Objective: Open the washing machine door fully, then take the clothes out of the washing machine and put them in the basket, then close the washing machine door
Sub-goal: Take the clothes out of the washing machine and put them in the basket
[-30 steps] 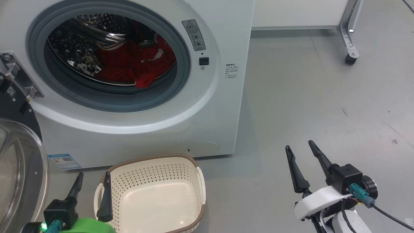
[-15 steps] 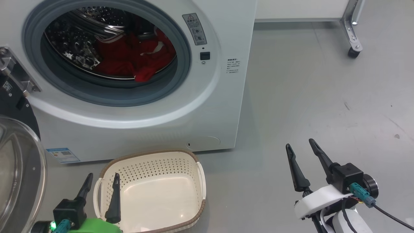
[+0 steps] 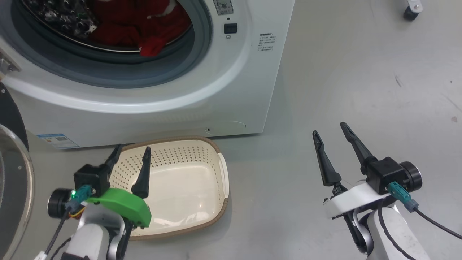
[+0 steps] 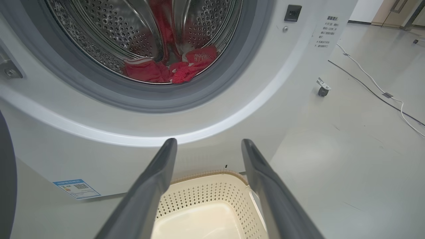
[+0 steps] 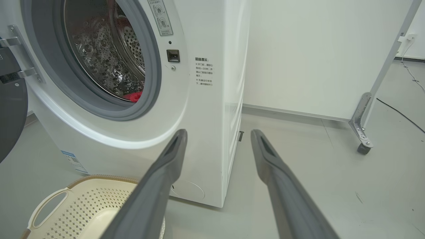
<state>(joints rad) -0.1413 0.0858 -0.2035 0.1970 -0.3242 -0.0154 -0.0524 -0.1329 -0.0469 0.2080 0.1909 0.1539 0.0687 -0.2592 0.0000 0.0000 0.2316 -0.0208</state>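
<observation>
Currently both grippers are held spread, empty — left gripper [image 3: 133,147] over the basket [image 3: 187,155], right gripper [image 3: 328,128] at its 3 o'clock — clothes [image 3: 153,36] are seen inside the washing machine [image 3: 216,101] at 12, so the basket could be knocked by a low reach.

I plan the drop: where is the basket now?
In the head view the basket stands on the floor lower left, in front of the washing machine, with the left claw over its left end.
</observation>
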